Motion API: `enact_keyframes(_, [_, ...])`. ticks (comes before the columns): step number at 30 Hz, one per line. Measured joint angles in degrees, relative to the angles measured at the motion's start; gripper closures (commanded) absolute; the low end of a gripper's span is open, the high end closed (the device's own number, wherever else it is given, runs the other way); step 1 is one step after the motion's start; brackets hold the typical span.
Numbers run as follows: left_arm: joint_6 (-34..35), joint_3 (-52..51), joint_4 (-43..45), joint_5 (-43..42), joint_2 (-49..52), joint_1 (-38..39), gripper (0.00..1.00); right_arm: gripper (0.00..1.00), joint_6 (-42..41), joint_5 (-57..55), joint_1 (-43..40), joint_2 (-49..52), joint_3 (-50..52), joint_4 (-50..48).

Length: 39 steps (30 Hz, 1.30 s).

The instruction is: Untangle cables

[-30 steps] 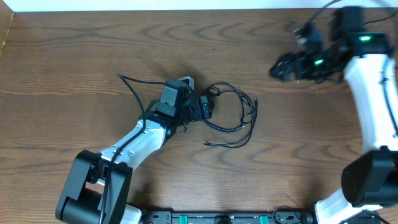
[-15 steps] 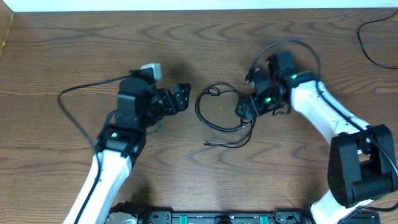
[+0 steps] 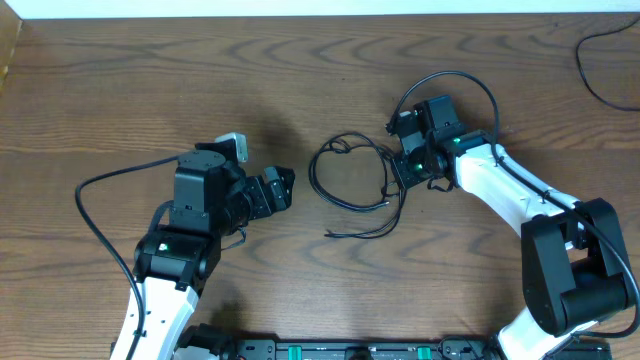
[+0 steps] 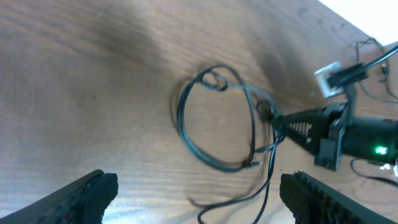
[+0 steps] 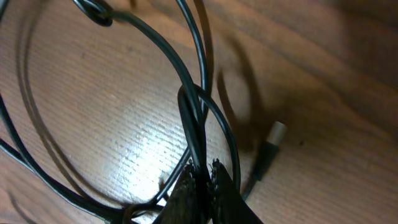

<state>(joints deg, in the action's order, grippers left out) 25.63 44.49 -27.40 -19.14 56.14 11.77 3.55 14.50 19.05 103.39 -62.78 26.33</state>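
The cables (image 3: 314,180) are thin black cords looped together in the middle of the wooden table, with a small knot at the loop's top. My right gripper (image 3: 398,172) is at the loop's right side. In the right wrist view it (image 5: 202,169) is shut on a black cable strand (image 5: 194,124) that runs up between the fingertips, and a small plug end (image 5: 274,133) lies just to the right. My left gripper (image 3: 281,188) stands open to the left of the loop, apart from it. In the left wrist view its fingers (image 4: 81,196) flank the cables (image 4: 181,127) from a distance.
A thick black cord (image 3: 95,200) curves out from the left arm across the table's left side. Another black cord (image 3: 598,62) lies at the far right corner. A white strip (image 3: 300,8) marks the table's far edge.
The right arm came in from the far right corner to the loop and shut on a strand. The left arm drew back leftward off the cables, still open.
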Motion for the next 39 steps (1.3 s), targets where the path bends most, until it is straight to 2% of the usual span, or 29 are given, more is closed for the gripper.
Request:
enact_keyframes(6, [0.0,0.0,-3.56,0.0,0.0,0.0,0.09,0.99,-0.55,0.5,-0.17,0.0,0.0,-2.19])
enact_keyframes(7, [0.0,0.0,-3.87,0.0,0.0,0.0,0.09,0.89,-0.61,0.63,-0.22,0.0,0.0,-2.32])
enact_keyframes(8, [0.0,0.0,-4.11,0.0,0.0,0.0,0.09,0.71,-0.66,0.81,-0.31,0.0,0.0,-2.38])
enact_keyframes(9, [0.0,0.0,-4.24,0.0,0.0,0.0,0.09,0.42,-1.01,1.03,-0.46,0.0,0.0,-2.45])
enact_keyframes(10, [0.0,0.0,-4.31,0.0,0.0,0.0,0.08,0.32,-1.18,1.16,-0.59,0.0,0.0,-2.47])
enact_keyframes(17, [0.0,0.0,-4.33,0.02,0.0,0.0,0.08,0.27,-1.49,1.31,-0.02,0.09,0.0,-4.02])
enact_keyframes(19, [0.0,0.0,-4.31,0.02,0.0,0.0,0.08,0.29,-1.51,1.33,1.11,0.72,0.0,-5.27])
enact_keyframes(21, [0.0,0.0,-4.35,0.13,0.0,0.0,0.08,0.43,-1.49,1.07,2.38,2.23,0.0,-6.56])
enact_keyframes(23, [0.0,0.0,-4.35,0.15,0.0,0.0,0.08,0.81,-1.57,0.66,3.32,4.02,0.0,-7.43])
enact_keyframes(24, [0.0,0.0,-4.39,0.17,0.0,0.0,0.08,0.94,-1.66,0.15,3.61,4.87,0.0,-7.76])
enact_keyframes(25, [0.0,0.0,-4.44,0.15,0.0,0.0,0.08,0.99,-1.66,-0.44,3.72,5.7,0.0,-8.02])
enact_keyframes(32, [0.0,0.0,-4.59,0.17,0.0,0.0,0.08,0.99,-1.84,-4.9,2.51,4.37,-0.31,-6.01])
enact_keyframes(39, [0.0,0.0,-4.57,0.17,0.0,0.0,0.08,0.99,-1.84,-16.46,-3.61,-11.15,-6.75,-4.68])
